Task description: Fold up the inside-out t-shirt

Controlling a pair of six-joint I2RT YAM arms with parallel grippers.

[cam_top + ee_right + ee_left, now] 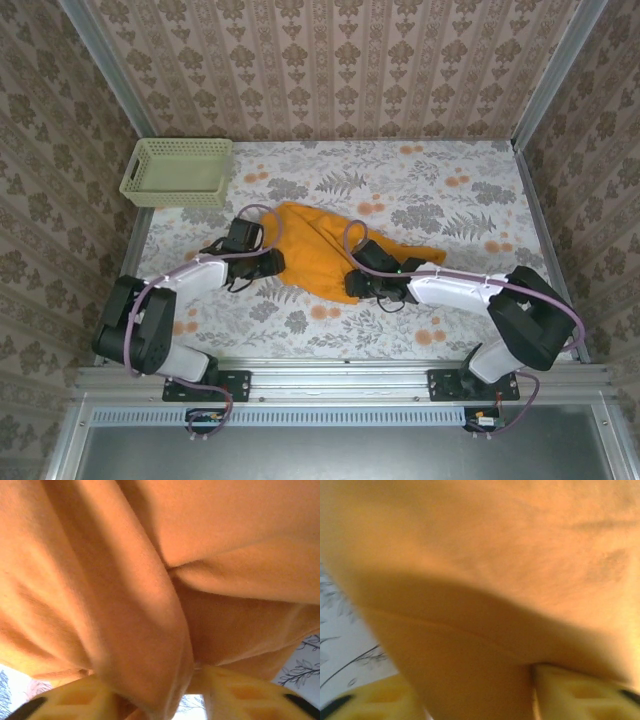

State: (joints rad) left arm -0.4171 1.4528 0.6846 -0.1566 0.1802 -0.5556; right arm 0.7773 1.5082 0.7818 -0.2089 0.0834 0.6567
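Overhead view: orange-yellow soft cotton t-shirt (310, 245), plain face up, lies crumpled in a rough triangle at ctr of the floral-print table cover (450, 200), one corner trailing twd the right. No lettering visible.

Left gripper (270, 262) sits at the t-shirt's left edge. Right gripper (352, 280) sits at its lower right edge. Both arms lie low over the table, reaching inward.

Left wrist cam: t-shirt (495, 555) drapes close over the lens. A fold w/ a seam line runs down btwn the yellow fingers (575, 695) of the left gripper (477, 695), which stands open around it.

Right wrist cam: a thick bunched fold of the t-shirt (150, 580) passes btwn the yellow fingers (245, 690) of the right gripper (155, 695), which stands open.

Pale green plastic mesh basket (180, 145) stands at the far left corner, well apart from the t-shirt.
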